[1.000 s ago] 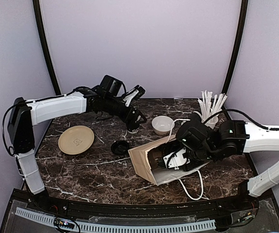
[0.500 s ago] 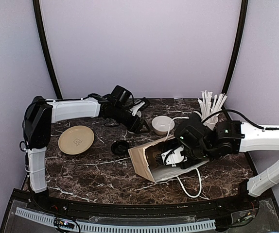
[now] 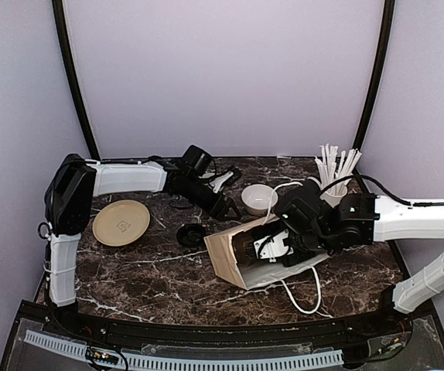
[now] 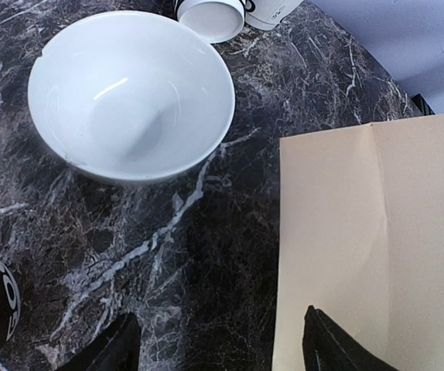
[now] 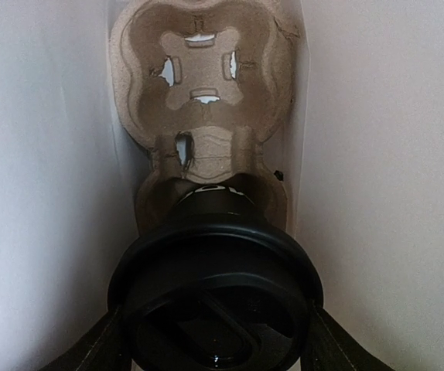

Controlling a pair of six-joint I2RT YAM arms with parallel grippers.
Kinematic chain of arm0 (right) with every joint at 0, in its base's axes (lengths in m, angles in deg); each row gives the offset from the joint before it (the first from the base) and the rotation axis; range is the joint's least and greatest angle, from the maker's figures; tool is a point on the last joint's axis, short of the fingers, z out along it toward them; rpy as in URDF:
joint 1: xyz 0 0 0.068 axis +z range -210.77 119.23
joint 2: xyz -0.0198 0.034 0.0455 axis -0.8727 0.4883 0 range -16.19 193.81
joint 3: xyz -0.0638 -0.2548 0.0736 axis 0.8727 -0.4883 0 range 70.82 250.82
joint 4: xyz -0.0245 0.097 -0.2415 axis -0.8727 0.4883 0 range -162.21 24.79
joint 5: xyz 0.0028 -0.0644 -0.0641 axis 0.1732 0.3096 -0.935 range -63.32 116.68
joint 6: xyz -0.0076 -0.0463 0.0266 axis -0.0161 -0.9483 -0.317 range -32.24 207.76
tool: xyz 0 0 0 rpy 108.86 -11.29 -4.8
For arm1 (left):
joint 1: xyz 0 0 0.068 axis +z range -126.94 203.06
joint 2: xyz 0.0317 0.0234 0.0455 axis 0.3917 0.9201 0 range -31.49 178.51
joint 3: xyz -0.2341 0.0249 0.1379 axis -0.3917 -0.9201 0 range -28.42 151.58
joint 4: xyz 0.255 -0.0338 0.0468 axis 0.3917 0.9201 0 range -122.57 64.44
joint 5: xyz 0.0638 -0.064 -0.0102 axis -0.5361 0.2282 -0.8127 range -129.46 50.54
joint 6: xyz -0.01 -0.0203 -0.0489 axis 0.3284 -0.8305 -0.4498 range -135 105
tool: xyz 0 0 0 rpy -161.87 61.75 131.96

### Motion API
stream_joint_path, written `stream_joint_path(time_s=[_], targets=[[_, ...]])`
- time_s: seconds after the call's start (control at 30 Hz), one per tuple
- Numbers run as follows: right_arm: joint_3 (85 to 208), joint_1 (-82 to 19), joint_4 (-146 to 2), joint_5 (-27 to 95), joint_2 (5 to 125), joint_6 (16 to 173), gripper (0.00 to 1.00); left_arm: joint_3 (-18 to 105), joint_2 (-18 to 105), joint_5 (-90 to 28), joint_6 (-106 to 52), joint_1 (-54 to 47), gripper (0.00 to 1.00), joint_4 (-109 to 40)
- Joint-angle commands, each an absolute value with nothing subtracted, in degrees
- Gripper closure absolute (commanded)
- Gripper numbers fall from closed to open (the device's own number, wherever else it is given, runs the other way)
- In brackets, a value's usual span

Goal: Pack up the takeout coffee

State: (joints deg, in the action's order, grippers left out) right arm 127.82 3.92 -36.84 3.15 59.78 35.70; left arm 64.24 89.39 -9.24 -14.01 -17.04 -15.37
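The right gripper (image 5: 214,352) is inside the brown paper bag (image 3: 223,259), which stands upright on the dark marble tabletop (image 3: 152,270). It is clenched on a black paper coffee cup with a black dome lid (image 5: 216,294), with one finger on each side of the lid. The cup points at the near pocket of a brown cardboard cup tray (image 5: 199,93) deep in the bag. I cannot tell if it sits all the way in.

The left gripper (image 4: 218,349) is released and holds nothing. It hangs over the tabletop between the round white bowl (image 4: 129,100) and the bag.

I think the cup is light and a bit soft. A hard squeeze could dent it or pop the lid off. The lid looks smooth and slippery. The stiff rim just under the lid looks like the best place to hold it.
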Motion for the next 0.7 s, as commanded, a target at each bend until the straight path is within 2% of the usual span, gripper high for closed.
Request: stream_joint_path(time_s=[0.0, 0.47, 0.67], targets=[[127.3, 2.7, -39.8, 4.3, 60.6, 35.2, 0.56, 65.8, 90.2, -7.1, -14.2, -17.4, 0.25, -16.6], [127.8, -0.8, -41.2, 8.1, 63.6, 33.8, 0.56, 66.0, 91.8, -5.9, -13.7, -17.5, 0.25, -16.3], [131.9, -2.4, -36.7, 11.4, 66.5, 34.8, 0.55, 66.1, 91.9, -6.0, -13.5, -17.5, 0.25, -15.9]])
